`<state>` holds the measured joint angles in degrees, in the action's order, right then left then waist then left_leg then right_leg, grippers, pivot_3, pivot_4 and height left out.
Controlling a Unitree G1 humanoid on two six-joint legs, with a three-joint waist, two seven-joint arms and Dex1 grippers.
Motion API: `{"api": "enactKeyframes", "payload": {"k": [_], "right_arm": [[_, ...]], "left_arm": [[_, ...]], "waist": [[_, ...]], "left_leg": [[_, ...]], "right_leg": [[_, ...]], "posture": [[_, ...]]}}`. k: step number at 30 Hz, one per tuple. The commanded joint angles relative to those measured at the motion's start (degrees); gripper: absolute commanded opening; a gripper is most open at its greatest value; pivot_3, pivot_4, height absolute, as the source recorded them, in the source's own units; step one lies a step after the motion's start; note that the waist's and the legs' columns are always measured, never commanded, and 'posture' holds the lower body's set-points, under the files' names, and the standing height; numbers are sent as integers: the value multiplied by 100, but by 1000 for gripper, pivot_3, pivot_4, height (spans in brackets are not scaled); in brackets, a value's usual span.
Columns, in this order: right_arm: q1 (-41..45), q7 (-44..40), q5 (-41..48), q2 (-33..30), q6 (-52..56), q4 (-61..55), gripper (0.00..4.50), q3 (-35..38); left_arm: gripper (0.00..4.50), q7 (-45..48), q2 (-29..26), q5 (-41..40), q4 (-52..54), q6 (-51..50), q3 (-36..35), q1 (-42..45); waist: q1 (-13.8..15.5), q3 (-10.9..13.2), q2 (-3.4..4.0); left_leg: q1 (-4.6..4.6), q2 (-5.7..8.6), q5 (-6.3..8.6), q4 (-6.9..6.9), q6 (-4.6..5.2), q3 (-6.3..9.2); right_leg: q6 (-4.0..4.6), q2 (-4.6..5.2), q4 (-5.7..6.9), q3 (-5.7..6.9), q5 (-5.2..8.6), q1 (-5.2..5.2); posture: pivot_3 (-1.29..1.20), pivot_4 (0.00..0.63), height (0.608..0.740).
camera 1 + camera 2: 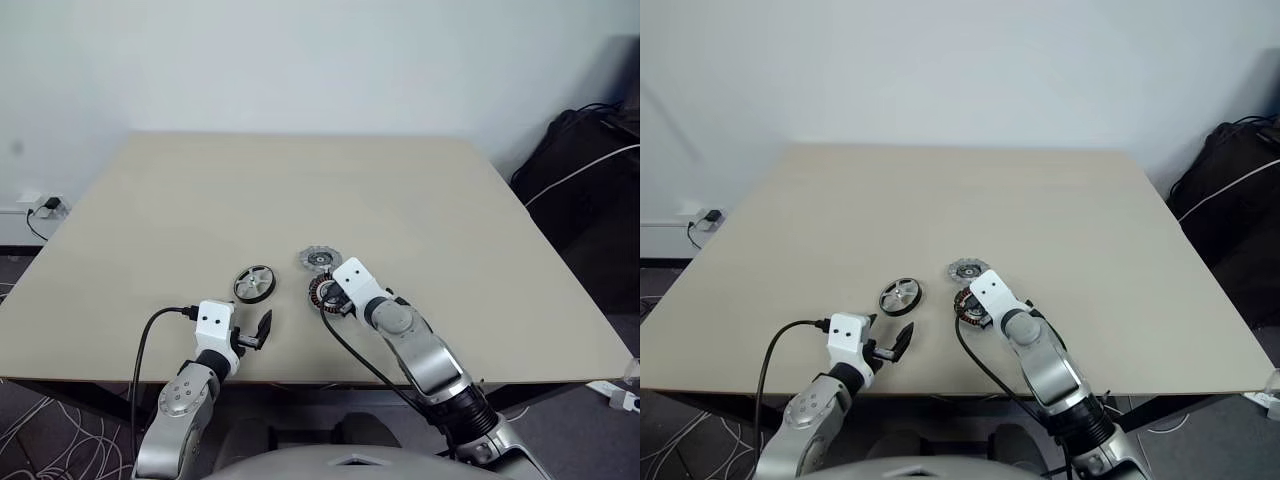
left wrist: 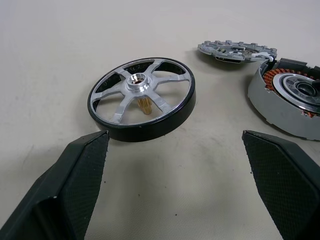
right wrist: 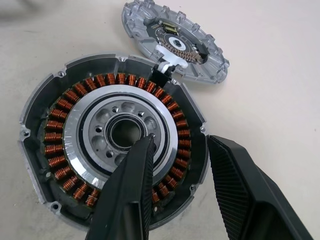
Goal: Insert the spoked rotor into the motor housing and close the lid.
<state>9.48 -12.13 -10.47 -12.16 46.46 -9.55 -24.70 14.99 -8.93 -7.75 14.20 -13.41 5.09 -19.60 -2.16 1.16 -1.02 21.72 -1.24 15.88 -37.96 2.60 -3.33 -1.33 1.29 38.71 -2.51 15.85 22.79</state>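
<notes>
the right end effector [image 3: 175, 185] straddles the motor housing [image 3: 75, 140] rim at its 5 o'clock, ready to grip it; keep it steady. the spoked rotor [image 1: 254, 283] lies at the housing's 9 o'clock on the tabletop [image 1: 300, 190], before the wide-open left end effector [image 1: 258, 330]; grasp its rim squarely. the lid [image 1: 319, 259] waits at 12.

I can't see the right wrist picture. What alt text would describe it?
Two black gripper fingers straddle the near wall of an open motor housing, one inside, one outside, with copper windings ringing its silver centre. Just beyond lies the notched grey lid, on a beige table.
</notes>
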Motion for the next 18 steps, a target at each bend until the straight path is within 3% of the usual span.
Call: {"api": "enactKeyframes", "payload": {"k": [1, 18], "right_arm": [[56, 87, -47, 69, -415, -238, 1850, 117], [20, -236, -115, 29, -333, -299, 1850, -147]], "left_arm": [[4500, -15, 43, -6, 219, 117, 23, 21], [4500, -6, 72, -3, 212, 112, 34, 30]], "waist": [[-1, 3, 2], [6, 5, 0]], "left_leg": [[2, 0, 0, 0, 0, 0], [8, 2, 0, 1, 1, 0]], "right_leg": [[0, 0, 0, 0, 0, 0], [8, 0, 0, 1, -5, 0]], "posture": [[0, 0, 740], [0, 0, 740]]}}
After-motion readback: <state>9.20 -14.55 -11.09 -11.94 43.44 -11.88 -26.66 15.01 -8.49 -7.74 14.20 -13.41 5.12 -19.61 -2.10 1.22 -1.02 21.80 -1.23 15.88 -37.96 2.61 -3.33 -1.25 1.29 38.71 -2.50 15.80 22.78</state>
